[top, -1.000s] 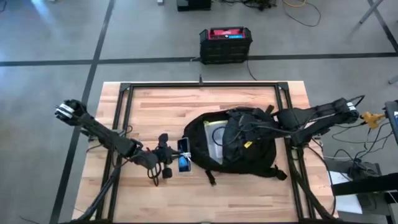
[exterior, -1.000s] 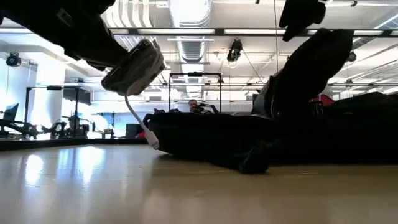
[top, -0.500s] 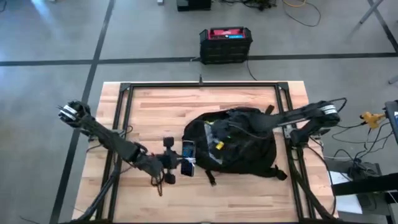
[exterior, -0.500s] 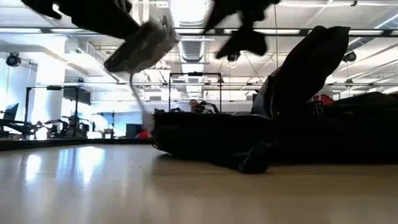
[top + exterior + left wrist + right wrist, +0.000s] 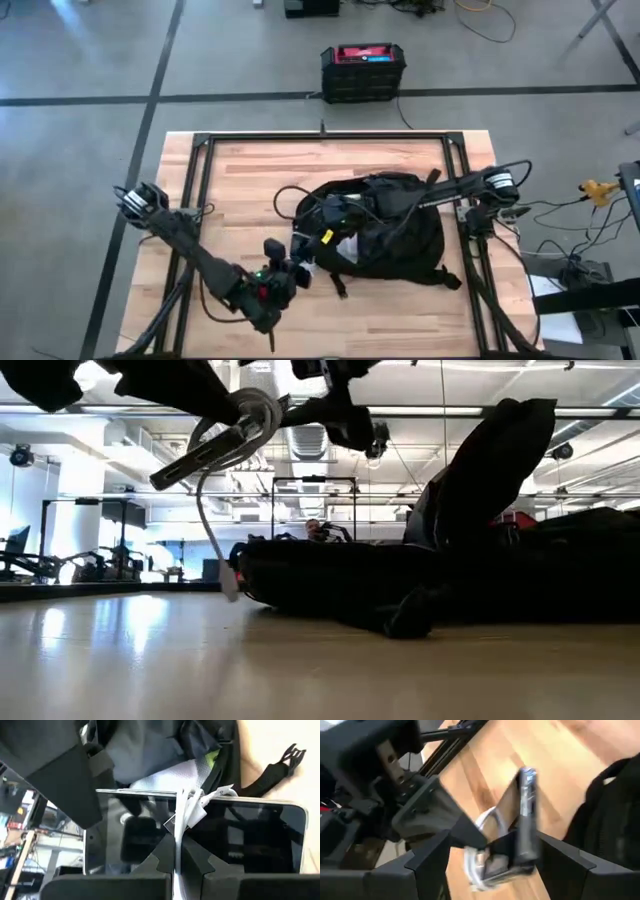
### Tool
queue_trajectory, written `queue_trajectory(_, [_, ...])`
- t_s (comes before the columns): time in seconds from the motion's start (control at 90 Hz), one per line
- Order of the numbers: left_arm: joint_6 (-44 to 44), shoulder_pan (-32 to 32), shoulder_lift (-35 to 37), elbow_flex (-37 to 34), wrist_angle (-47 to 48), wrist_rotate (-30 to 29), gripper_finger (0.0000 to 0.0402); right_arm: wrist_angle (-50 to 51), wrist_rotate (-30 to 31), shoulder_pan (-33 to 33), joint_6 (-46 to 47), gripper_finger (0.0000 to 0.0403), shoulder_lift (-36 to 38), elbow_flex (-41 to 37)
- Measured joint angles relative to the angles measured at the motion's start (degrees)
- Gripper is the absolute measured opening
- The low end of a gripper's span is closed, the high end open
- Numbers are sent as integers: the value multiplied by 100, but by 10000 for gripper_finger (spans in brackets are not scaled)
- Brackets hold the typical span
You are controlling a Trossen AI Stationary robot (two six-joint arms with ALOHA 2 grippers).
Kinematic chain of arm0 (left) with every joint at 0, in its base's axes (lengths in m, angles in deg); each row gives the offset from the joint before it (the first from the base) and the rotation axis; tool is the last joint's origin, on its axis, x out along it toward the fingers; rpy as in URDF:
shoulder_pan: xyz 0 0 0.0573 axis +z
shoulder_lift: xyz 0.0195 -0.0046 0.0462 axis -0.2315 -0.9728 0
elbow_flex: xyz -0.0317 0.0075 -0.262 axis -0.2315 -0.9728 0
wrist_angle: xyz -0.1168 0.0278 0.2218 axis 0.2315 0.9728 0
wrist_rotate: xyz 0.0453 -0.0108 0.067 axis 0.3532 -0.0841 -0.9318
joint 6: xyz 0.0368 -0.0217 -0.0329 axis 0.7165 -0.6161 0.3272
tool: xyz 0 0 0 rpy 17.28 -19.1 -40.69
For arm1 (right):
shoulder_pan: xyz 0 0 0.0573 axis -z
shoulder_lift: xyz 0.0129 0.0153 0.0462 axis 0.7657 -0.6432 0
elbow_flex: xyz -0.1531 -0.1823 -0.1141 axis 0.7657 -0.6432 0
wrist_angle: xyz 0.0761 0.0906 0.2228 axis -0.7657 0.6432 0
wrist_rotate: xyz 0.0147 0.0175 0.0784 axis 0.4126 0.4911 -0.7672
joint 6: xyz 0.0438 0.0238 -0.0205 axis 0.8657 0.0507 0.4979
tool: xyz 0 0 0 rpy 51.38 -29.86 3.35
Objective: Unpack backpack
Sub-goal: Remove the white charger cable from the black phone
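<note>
Two arms out | left gripper (image 5: 289, 272) clamps a tablet (image 5: 200, 835) with white cable — just beside backpack (image 5: 385, 235) mid-surface | right gripper (image 5: 325, 212), farther back, at the tablet — jaws apart

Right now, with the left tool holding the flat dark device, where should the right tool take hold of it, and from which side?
Probably the free edge of the flat dark device, opposite the left tool and beside the white cable wrapped round its middle. Come from the backpack side, where the right tool is open, closing across its thin flat faces.
</note>
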Motion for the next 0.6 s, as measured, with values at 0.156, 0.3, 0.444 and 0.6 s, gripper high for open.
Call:
queue_trajectory(0.156, [-93,0,2,-17,3,-2,0,-45,-25,3,-44,173,-222,13])
queue_trajectory(0.3, [-140,-12,-1,-32,-5,21,0,-176,198,10,-410,43,-229,22])
queue_trajectory(0.444, [-325,-7,2,-139,0,88,0,-246,326,57,-626,26,-194,31])
queue_trajectory(0.6, [-676,-4,6,-356,-40,154,0,-270,410,112,-827,18,-185,42])
